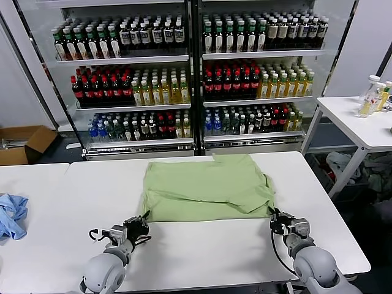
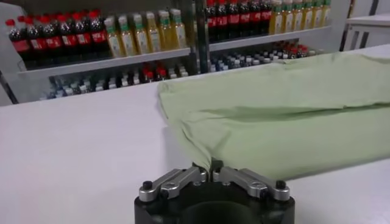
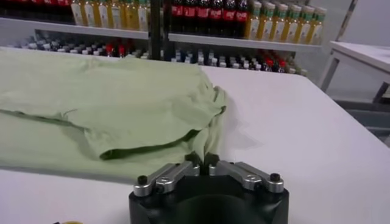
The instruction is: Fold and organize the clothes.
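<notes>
- The light green soft-fabric shirt (image 1: 205, 187) lies flat and partly folded on my counter, toward its far middle, in a rough rectangle with soft creases and one layer doubled over another along its right side.
- Its near edge runs almost straight between my two tools; the fabric looks thin and matte, sagging into small ripples at the corners.
- My left tool (image 1: 144, 222) sits at the shirt's near left corner, its metal fingers (image 2: 183, 178) drawn together and pinching the bunched green corner, as my left wrist view shows.
- My right tool (image 1: 274, 215) sits at the near right corner, its fingers (image 3: 239, 170) likewise closed on a pinch of the folded hem, where a dark crease opens between the layers.
- The smooth white counter (image 1: 202, 257) is flat and matte, with a second white counter (image 1: 37, 184) butted against it on my left.
- A crumpled light blue cloth (image 1: 12, 215) lies on that left counter, well apart from the shirt.
- Beyond the counter stands a glass-fronted cooler (image 1: 193, 73) with shelves of upright bottles in rows.
- A brown cardboard box (image 1: 24, 144) sits on the floor far left.
</notes>
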`<state>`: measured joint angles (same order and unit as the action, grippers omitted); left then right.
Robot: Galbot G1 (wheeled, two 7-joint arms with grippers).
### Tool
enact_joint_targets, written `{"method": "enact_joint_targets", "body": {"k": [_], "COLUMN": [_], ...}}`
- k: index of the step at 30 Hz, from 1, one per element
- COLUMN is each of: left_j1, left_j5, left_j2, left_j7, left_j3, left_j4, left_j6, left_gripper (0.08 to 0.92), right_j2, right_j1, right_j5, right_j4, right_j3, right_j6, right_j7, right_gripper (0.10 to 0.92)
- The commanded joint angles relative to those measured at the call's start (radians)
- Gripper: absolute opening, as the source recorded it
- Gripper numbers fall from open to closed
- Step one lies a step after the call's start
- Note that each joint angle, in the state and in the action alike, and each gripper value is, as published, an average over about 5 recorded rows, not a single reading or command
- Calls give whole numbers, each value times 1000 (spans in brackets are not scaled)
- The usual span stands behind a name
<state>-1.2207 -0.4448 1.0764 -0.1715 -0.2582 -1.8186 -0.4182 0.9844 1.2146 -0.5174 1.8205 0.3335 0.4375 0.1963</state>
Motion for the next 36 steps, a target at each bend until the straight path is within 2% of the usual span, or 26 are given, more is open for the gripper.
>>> {"method": "enact_joint_targets", "body": {"k": [1,6,11,16,20,24,30,36], "left_j1": [-262,-455,-618,-691,-704,-669,-509,-239], "left_j5": [8,65,167,200,204,178,47,-35], "left_j2": [38,80,115,114,112,94,10,-65], "left_j7": [-15,-25,-34,-41,-37,-35,-48,-69], "left_j3": [-89,-132,-143,-166,-199,-237,-295,-221], "left_j4": [-242,-401,-463,-499,-547,-576,-551,-341], "left_j6": [2,9,35,28,19,17,13,-5], "left_gripper": [97,97,97,97,119,216,390,563], "right_j2": [-25,-40,-37,-33,-40,-71,-119,-119], "right_j1": [264,449,608,686,691,628,372,-16], "right_j5": [19,80,177,246,251,176,-11,-122], "right_j4": [228,344,424,473,518,538,475,238], "right_j3": [100,190,239,252,282,319,279,86], "right_j6": [-7,-23,-41,-42,-67,-111,-78,24], "right_j7": [16,21,29,0,0,46,124,138], "right_gripper": [137,137,137,137,184,292,465,639]}}
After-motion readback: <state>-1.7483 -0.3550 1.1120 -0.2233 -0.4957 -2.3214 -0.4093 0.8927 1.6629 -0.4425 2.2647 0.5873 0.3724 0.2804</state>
